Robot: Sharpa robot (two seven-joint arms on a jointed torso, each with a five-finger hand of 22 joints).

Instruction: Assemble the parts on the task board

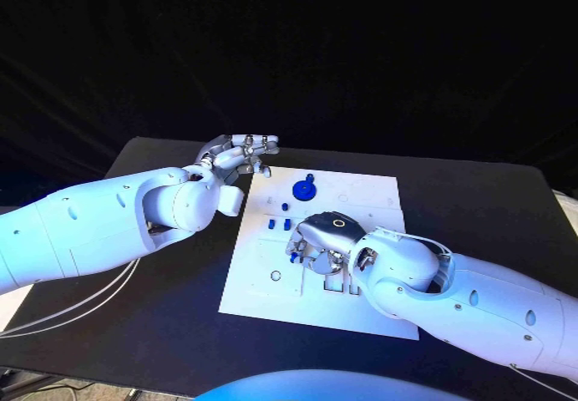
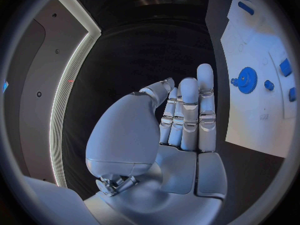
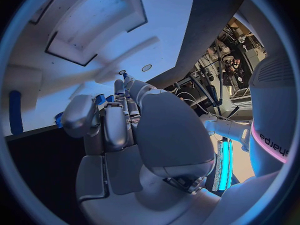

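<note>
The white task board (image 1: 367,205) lies in the middle of the black table. A blue gear (image 1: 305,190) stands near its far edge, and small blue parts (image 1: 280,223) sit left of centre. My right hand (image 1: 323,242) hovers low over the board's middle, fingers bent down toward it. In the right wrist view its fingertips (image 3: 120,87) are clear of the board (image 3: 94,25), most likely holding a small blue part. My left hand (image 1: 247,154) hangs off the board's far left corner, fingers (image 2: 187,110) straight, palm empty. The gear (image 2: 247,80) lies beside it.
Rectangular recesses (image 3: 69,47) are cut into the board near my right hand. A long blue part (image 3: 15,117) lies close to the board's edge. Bare black table (image 1: 157,292) surrounds the board on all sides, widest at the left and right.
</note>
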